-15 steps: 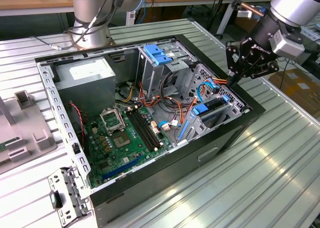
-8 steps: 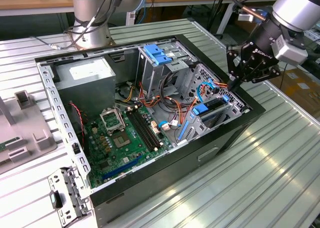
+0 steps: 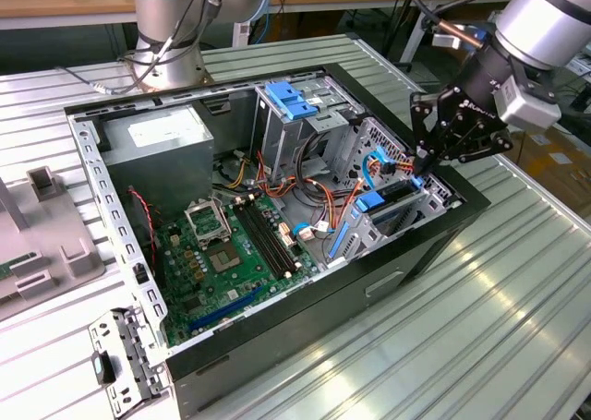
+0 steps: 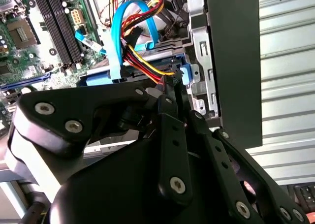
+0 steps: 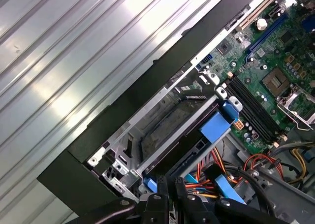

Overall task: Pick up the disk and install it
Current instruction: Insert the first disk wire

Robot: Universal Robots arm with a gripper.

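Note:
The disk [image 3: 392, 201] lies in the bay at the front corner of the open computer case [image 3: 406, 258], on the exterior view's right, its blue rails and tab [image 5: 215, 125] showing. My gripper [image 3: 418, 173] is at the disk's outer end, by the case wall. In both wrist views the black fingers [image 4: 170, 98] stand nearly closed, tips at the blue end piece [image 4: 186, 75] of the disk [image 5: 170, 138]. The blue end piece is between the fingertips of the gripper [image 5: 170, 183].
Orange, yellow and blue cables [image 3: 374, 166] bunch right beside the bay. Further in are the motherboard [image 3: 226, 254], a drive cage with a light-blue latch [image 3: 294, 100] and the grey power supply [image 3: 157, 148]. The case rests on a ribbed metal table [image 3: 499, 328].

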